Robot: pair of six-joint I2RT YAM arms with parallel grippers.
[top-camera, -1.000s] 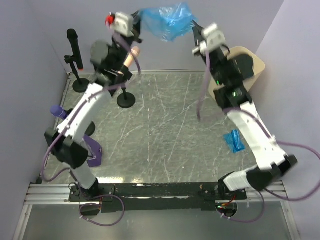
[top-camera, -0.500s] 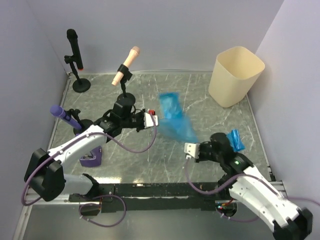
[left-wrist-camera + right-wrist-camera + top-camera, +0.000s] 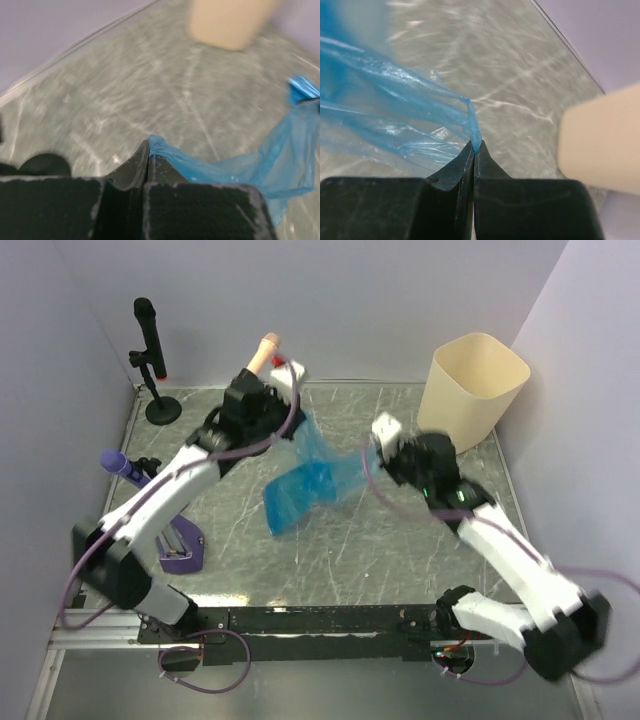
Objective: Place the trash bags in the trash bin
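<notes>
Pinching 1 edge of the blue trash bag (image 3: 305, 490) in the left tool (image 3: 149, 152), jaws closed tight on the film. Gripping the opposite edge likewise in the right tool (image 3: 475, 147). Stretched between the 2, above the middle of the desk (image 3: 330, 550). Upright at the desk's far right corner, apart from the bag: the trash bin (image 3: 475, 390).

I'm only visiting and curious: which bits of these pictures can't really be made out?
Top view: right claw smeared by motion blur.
Top view: pink microphone mostly behind the left arm.
Left wrist view: trash bin blurred, cut off by the top edge.
Right wrist view: trash bin blurred, cut off at right.
</notes>
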